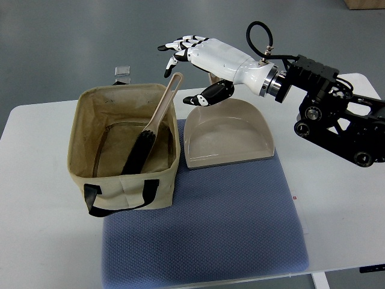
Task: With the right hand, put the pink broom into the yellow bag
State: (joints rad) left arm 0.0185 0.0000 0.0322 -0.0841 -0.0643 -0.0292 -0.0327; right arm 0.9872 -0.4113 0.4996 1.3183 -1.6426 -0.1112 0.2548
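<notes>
The broom (pixel 151 127) is a small hand brush with a beige-pink handle and black bristles. It stands tilted inside the pale yellow fabric bag (pixel 84 174), bristles down on the bag's floor, handle leaning on the far right rim. My right hand (pixel 186 72), white with black fingertips, hovers just above and to the right of the handle's tip. Its fingers are spread and hold nothing. The left arm is out of view.
A beige dustpan (pixel 228 139) lies right of the bag on a blue-grey mat (pixel 210 235) that covers the middle of the white table (pixel 36 229). The bag has black strap handles (pixel 99 201) at its front. A small clear object (pixel 123 71) sits at the table's far edge.
</notes>
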